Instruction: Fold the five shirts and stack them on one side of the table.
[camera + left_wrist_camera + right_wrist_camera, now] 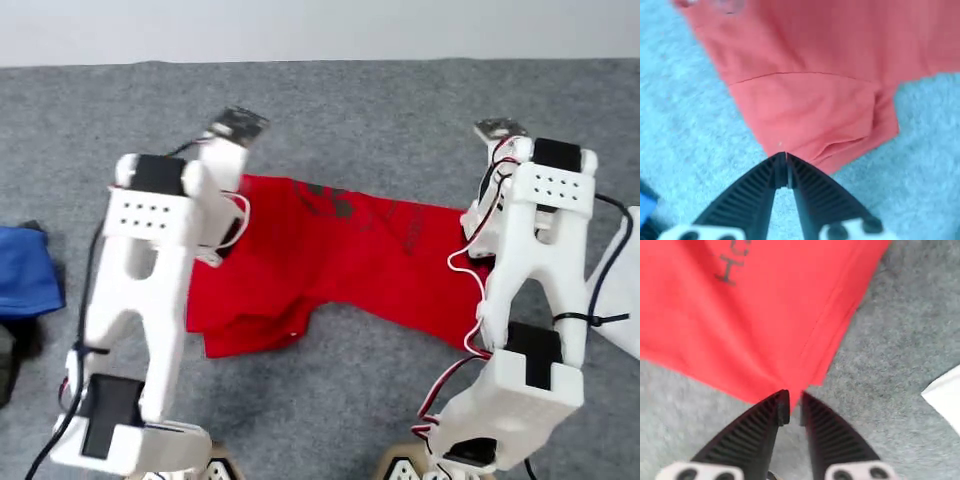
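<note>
Red cloth takes up the middle of the grey, felt-like surface (380, 110): a red shirt (340, 260) lies spread flat with dark print on its chest, one end under the left arm (150, 270) and the other end under the right arm (530, 260); the edge nearer the arm bases is rumpled, with a fold of cloth doubled over by the left arm; in the left wrist view the left gripper (785, 160) has its dark ribbed jaws pressed together, the tips right at the hem of the red shirt (815, 100), beside a small wrinkled fold, though whether any cloth is caught between them I cannot tell; in the right wrist view the right gripper (793, 402) has its jaws drawn nearly together, opening above a corner of the red shirt (740, 315) that lies on the surface beneath the tips; a blue shirt (25, 270) lies bunched at the surface's edge beyond the left arm, well apart from the red one; a white cloth (620, 310) lies at the opposite edge, near the right arm.
</note>
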